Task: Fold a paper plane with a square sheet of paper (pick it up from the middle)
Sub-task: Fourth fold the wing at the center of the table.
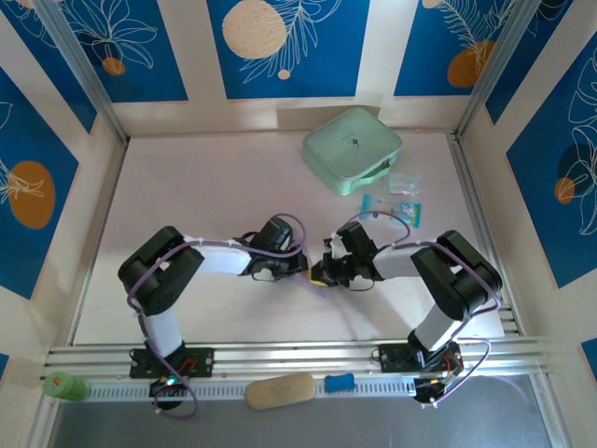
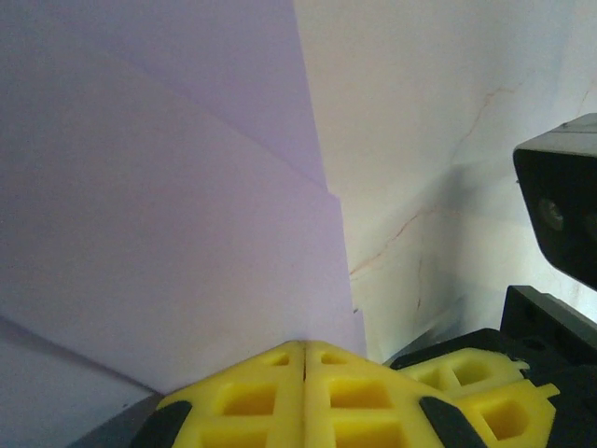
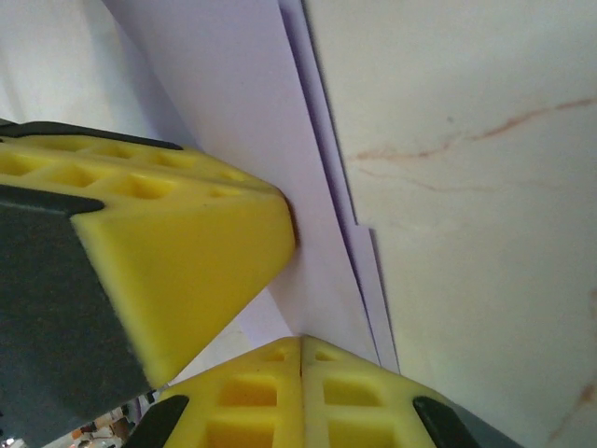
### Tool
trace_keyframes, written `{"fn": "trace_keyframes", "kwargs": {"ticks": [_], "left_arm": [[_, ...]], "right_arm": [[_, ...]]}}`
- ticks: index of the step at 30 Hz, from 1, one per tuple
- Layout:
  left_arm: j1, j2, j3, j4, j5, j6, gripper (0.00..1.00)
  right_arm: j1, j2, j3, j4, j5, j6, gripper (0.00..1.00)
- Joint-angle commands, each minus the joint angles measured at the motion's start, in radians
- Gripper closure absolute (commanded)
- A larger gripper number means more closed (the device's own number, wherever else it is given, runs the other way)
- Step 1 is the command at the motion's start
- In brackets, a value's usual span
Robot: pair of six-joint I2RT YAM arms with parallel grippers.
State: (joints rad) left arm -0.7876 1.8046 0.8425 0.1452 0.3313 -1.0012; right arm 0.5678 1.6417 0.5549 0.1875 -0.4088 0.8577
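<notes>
Left gripper (image 2: 305, 351) has its yellow fingers pressed together on the lavender-purple folded sheet of paper (image 2: 168, 215), and the right gripper (image 3: 300, 342) pinches the same sheet just beside it, near the middle of the pale veined tabletop (image 1: 205, 187). Plain and matte, the paper shows overlapping layers with sharp diagonal creases and stepped edges. A dark mark on the mint-green rounded square case (image 1: 352, 149) is too small to read.

blue floral walls (image 1: 289, 47), seemingly marbled table (image 1: 205, 187)
</notes>
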Motion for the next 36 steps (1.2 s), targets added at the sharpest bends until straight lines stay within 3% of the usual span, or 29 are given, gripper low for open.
{"fn": "trace_keyframes", "kwargs": {"ticks": [1, 8, 15, 36], "left_arm": [[0.006, 0.043, -0.020, -0.078, -0.049, -0.007, 1.00], [0.005, 0.042, -0.027, -0.074, -0.040, 0.002, 1.00], [0.013, 0.033, -0.026, -0.053, -0.033, 0.007, 1.00], [0.151, 0.029, -0.024, 0.001, 0.012, 0.059, 1.00]], "right_arm": [[-0.005, 0.007, -0.030, -0.108, 0.025, -0.005, 1.00], [-0.003, -0.052, -0.003, -0.114, 0.005, -0.031, 1.00], [0.000, -0.009, -0.005, -0.218, 0.079, -0.055, 1.00], [0.009, 0.029, -0.027, -0.255, 0.105, -0.062, 1.00]]}}
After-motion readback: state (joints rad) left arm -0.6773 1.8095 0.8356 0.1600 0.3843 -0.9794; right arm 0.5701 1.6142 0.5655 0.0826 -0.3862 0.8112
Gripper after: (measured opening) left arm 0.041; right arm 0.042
